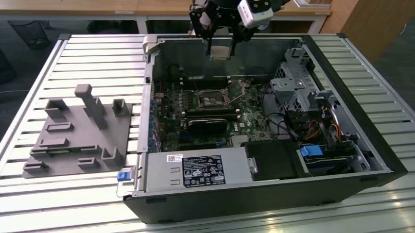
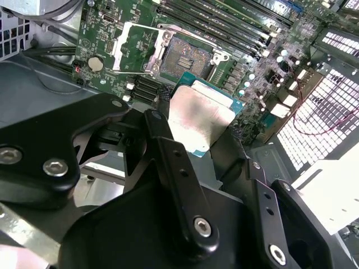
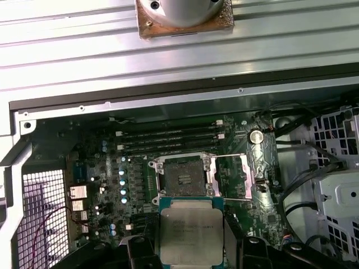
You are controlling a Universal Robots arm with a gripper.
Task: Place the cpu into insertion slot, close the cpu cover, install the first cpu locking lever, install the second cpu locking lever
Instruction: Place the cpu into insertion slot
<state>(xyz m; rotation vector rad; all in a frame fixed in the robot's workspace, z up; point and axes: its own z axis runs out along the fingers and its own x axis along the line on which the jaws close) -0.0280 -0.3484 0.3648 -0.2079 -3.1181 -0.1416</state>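
Observation:
My gripper (image 1: 220, 46) hangs over the far wall of the open computer case, shut on the cpu (image 1: 220, 52). The cpu (image 2: 202, 115) is a flat square chip with a grey metal top, held by its edges between the black fingers (image 2: 165, 140), clear above the motherboard. The insertion slot (image 1: 211, 101) lies bare in the middle of the board, nearer than the chip in the exterior view. In both wrist views the insertion slot (image 3: 182, 178) shows its dark centre just beyond the cpu (image 3: 189, 230). The cpu cover (image 3: 230, 176), a silver frame, stands swung open beside the slot (image 2: 188, 56).
A grey holder block (image 1: 77, 131) rests on the slatted table at the exterior view's left. Inside the case are a black heatsink (image 1: 207, 127), long memory slots (image 1: 207, 83), a power supply (image 1: 194, 170) at the front, and a drive cage with cables (image 1: 298, 92) on the exterior view's right.

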